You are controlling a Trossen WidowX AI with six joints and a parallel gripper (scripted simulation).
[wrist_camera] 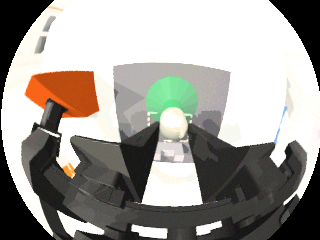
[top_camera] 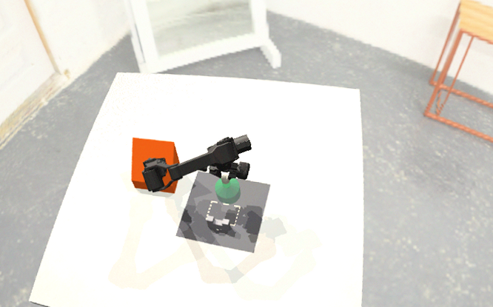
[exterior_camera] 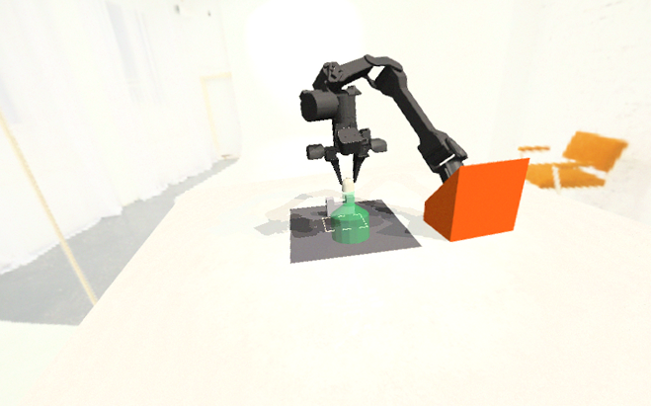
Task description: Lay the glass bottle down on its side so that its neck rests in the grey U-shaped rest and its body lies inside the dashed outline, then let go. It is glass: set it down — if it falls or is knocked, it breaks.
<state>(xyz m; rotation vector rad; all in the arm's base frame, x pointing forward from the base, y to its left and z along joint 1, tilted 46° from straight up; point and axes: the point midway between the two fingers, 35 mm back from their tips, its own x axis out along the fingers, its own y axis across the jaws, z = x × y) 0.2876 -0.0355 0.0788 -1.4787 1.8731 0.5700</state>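
The green glass bottle (top_camera: 227, 190) (exterior_camera: 350, 227) (wrist_camera: 171, 92) stands upright on the dark grey mat (top_camera: 242, 244) (exterior_camera: 304, 251) (wrist_camera: 135, 75), its cream-coloured top up. My gripper (exterior_camera: 347, 183) (wrist_camera: 174, 126) points down from above and is shut on that top, one finger on each side. In the top view the fingertips are mostly hidden by the arm. The dashed outline (top_camera: 238, 214) (wrist_camera: 149, 120) lies beside the bottle's base. The grey U-shaped rest (top_camera: 219, 222) (exterior_camera: 329, 206) stands at the outline's side farther from the bottle.
A large orange block (top_camera: 152, 151) (exterior_camera: 487, 200) (wrist_camera: 75, 95) with a sloping side stands beside the mat, close to the arm's base. The arm reaches from there over to the bottle. The pale table top (top_camera: 308, 128) (exterior_camera: 380, 335) surrounds the mat.
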